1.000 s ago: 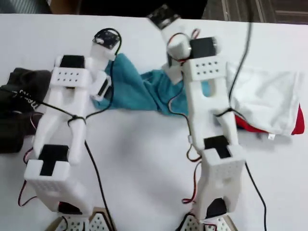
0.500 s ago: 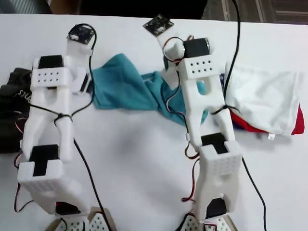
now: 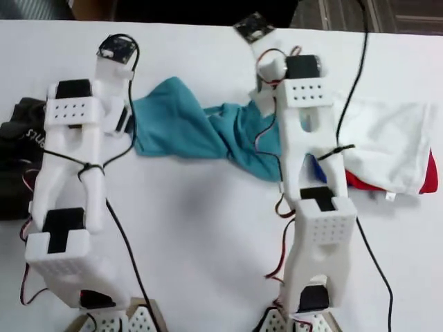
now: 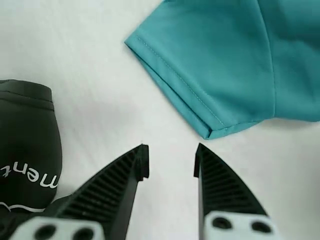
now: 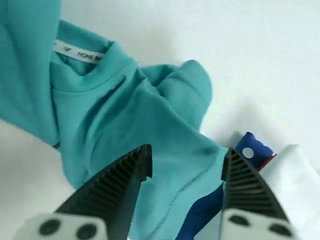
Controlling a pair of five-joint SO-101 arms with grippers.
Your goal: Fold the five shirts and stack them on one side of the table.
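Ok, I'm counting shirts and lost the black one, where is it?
High view: the black shirt lies bunched at the left edge of the table, beside the left arm, with the teal shirt beyond.

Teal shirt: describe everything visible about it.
The teal shirt is soft knit cloth, unfolded and crumpled, stretched across the middle of the table. One end shows a flat sleeve with a stitched hem; the open left hand hovers just short of it, not touching. The other end is bunched around the ribbed collar with a white label, under the open right hand, and meets a blue cloth beside a white shirt.
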